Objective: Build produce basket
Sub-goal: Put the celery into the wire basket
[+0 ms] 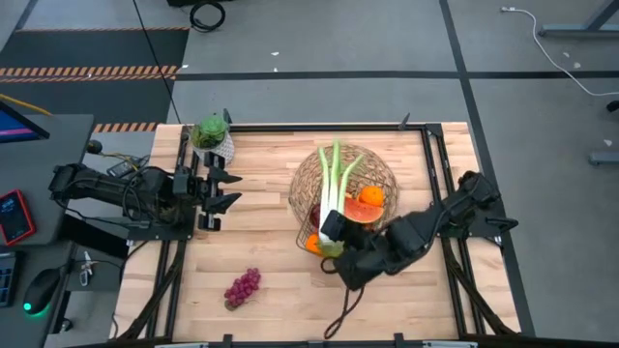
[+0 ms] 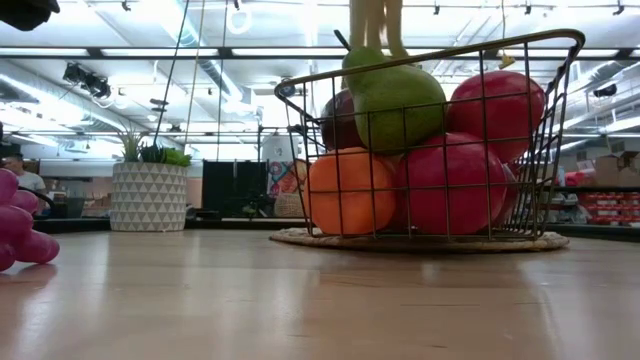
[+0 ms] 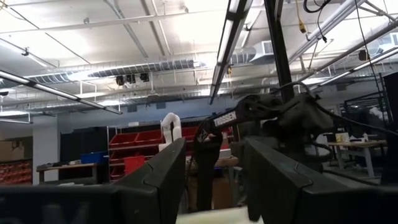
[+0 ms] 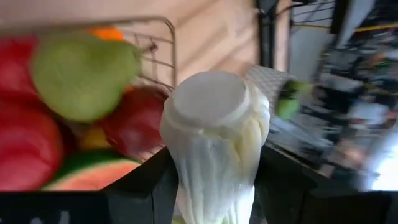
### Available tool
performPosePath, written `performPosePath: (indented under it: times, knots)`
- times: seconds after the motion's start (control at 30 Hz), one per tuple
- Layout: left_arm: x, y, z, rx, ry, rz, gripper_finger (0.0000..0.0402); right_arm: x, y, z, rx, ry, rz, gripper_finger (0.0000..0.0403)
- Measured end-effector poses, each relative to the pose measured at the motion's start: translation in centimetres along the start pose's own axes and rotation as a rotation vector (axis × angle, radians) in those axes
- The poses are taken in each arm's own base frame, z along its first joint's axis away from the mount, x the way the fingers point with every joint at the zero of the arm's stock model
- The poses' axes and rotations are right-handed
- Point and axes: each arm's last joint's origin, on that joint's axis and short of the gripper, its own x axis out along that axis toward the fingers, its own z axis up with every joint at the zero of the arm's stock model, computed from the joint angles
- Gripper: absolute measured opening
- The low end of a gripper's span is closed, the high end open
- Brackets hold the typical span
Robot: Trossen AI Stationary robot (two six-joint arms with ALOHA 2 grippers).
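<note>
Right gripper (image 1: 332,228) clamped on the pale celery stalk (image 1: 334,184) above the wire basket (image 1: 379,174); left gripper (image 1: 228,190), empty and slightly parted, over the tabletop (image 1: 261,242)

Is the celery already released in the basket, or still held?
Still held. The right gripper is shut on the celery, whose stalk lies across the basket from above.

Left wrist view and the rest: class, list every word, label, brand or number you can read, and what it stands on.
No text can be read.
Pale lettering on the far dark arm in the left wrist view: too blurred to read.
The basket, produce and plant pot show none.
</note>
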Motion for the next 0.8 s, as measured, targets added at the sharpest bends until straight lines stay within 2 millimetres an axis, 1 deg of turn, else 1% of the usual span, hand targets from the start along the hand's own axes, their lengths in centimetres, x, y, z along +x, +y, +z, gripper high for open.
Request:
performPosePath:
  times: [0.1, 0.17, 0.23, 0.3, 0.4, 0.47, 0.63, 0.8]
  knots:
    - [0.0, 0.0, 0.0, 0.000, 0.002, 0.000, 0.0172, -0.8, 0.4, 0.5, -0.090, 0.039, -0.077, 0.0190]
    - [0.0, 0.0, 0.0, 0.000, 0.003, 0.000, 0.0172, -1.1, 0.5, 0.7, -0.111, 0.043, -0.102, 0.0190]
    - [0.0, 0.0, 0.0, 0.000, 0.003, -0.001, 0.0172, -1.3, 0.6, 0.8, -0.102, 0.023, -0.093, 0.0190]
    - [0.0, 0.0, 0.0, 0.000, 0.004, -0.001, 0.0172, -1.2, 0.7, 0.9, -0.060, -0.024, -0.044, 0.0190]
    - [0.0, 0.0, 0.0, 0.000, 0.004, -0.001, 0.0172, -0.5, 0.8, 1.0, 0.013, -0.076, 0.042, 0.0190]
    - [0.0, 0.0, 0.0, 0.000, 0.004, -0.001, 0.0172, 0.4, 1.3, 1.0, 0.023, -0.070, 0.069, 0.0190]
    - [0.0, 0.0, -0.1, 0.000, 0.007, -0.001, 0.0172, 2.2, 2.9, 1.5, -0.021, -0.057, 0.115, 0.0190]
    - [0.0, 0.0, -0.1, 0.001, 0.008, -0.001, 0.0172, 3.8, 4.9, 1.6, -0.108, -0.029, 0.173, 0.0190]
